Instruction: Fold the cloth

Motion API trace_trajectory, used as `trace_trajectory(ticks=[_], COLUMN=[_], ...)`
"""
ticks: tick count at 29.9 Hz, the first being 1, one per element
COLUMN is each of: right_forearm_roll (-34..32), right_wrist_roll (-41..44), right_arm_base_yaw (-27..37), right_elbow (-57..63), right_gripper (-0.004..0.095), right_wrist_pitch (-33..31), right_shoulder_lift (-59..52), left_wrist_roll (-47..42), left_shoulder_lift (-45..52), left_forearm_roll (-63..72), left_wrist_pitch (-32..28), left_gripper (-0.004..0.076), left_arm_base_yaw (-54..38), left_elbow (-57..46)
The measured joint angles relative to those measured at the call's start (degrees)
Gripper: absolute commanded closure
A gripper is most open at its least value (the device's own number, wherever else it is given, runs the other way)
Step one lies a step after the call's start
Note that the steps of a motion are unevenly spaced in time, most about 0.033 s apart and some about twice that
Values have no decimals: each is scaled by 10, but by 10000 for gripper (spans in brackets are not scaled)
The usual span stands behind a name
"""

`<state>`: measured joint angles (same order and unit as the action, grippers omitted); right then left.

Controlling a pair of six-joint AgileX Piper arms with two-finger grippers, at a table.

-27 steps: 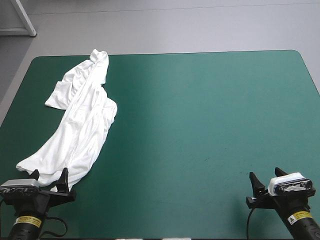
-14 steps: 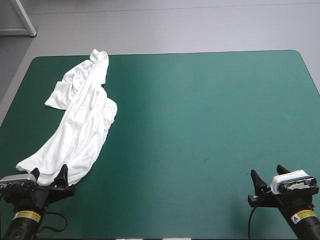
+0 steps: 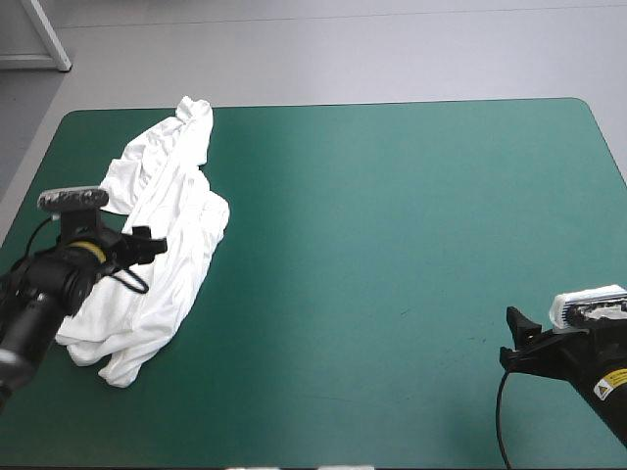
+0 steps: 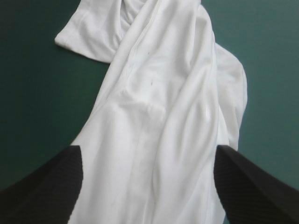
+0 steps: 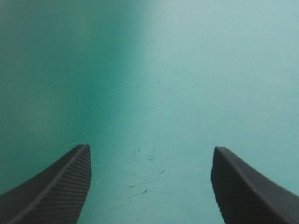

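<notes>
The white T-shirt [image 3: 181, 215] lies crumpled in a long strip down the left side of the teal-green table [image 3: 392, 196], its near end bunched up. My left gripper [image 3: 147, 245] hovers over the strip's middle, pointing toward the far edge. In the left wrist view the T-shirt [image 4: 159, 93] runs between and ahead of the open left gripper [image 4: 148, 149], with a sleeve off to one side. My right gripper [image 3: 529, 333] sits at the near right corner, far from the shirt. The right wrist view shows only bare cover under that gripper [image 5: 151, 148], whose fingers stand apart.
The table's far edge [image 3: 392, 102] runs just beyond the T-shirt's far end. Bare teal-green cover fills the middle and right of the table.
My left arm has swung from the near left corner forward over the T-shirt. The shirt's near tail has come into view. My right arm drifted slightly toward the right edge.
</notes>
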<state>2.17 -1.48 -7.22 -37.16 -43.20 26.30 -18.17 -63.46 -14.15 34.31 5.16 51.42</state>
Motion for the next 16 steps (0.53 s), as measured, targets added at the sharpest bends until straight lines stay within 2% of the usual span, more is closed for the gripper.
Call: trace_trajectory(ticks=[4,10,16], right_forearm_roll=[0,-1,-1], right_wrist_roll=[1,1,1], right_arm_base_yaw=[0,0,0], right_elbow=[-4,-6,-6], right_gripper=[225,225,235], right_wrist_pitch=[-9,-29,-48], right_shoulder_lift=[5,5,5], left_wrist_roll=[7,15,45], left_shoulder_lift=[-129,-305,-432], left_forearm_roll=[2,3,40], left_wrist_pitch=[1,-2,-5], left_gripper=[160,160,163], left_arm_base_yaw=[0,0,0], left_elbow=[96,182,246])
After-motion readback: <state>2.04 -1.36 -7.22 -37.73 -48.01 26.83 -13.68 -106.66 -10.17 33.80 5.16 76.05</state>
